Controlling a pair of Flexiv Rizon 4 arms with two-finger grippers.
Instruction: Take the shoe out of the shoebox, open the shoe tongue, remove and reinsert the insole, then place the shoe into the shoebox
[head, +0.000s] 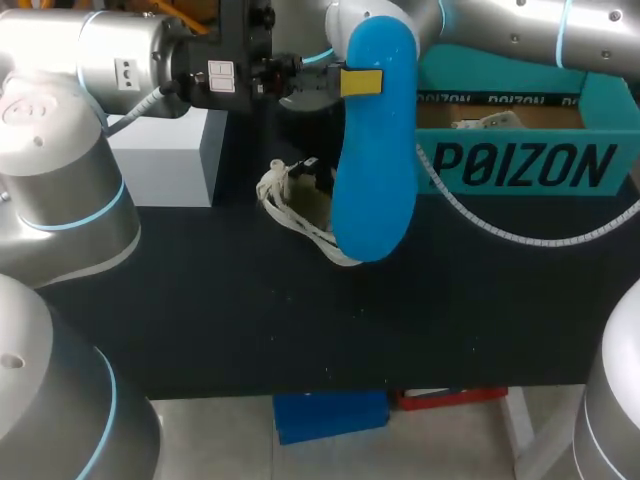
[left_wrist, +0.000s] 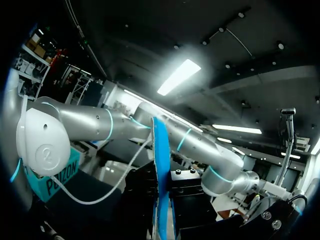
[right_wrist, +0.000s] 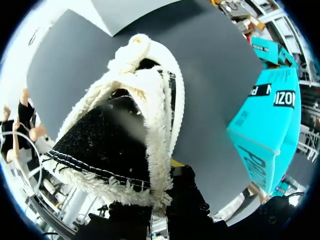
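Head view's evenly lit from above, with a soft sheen on the blue insole (head: 375, 150) and a dark table (head: 200, 300). Left wrist view's dim, and the ceiling light (left_wrist: 178, 76) blows out. Right wrist view's bright, with the shoe (right_wrist: 135, 125) well lit.

The head view looks down from above; the right wrist view sits close, the left looks out across the room, all three sharing the shoebox (head: 525, 165).

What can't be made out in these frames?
- Shoe: in the head view the raised insole covers most of it. Only a white edge and some of the inside show.
- Shoebox inside: in the head view its front wall hides most of it.
- Left pincer: in the left wrist view its tips don't show. It is dark around the edge-on insole.
- Shoe's inside: in the right wrist view the fleece blocks it.
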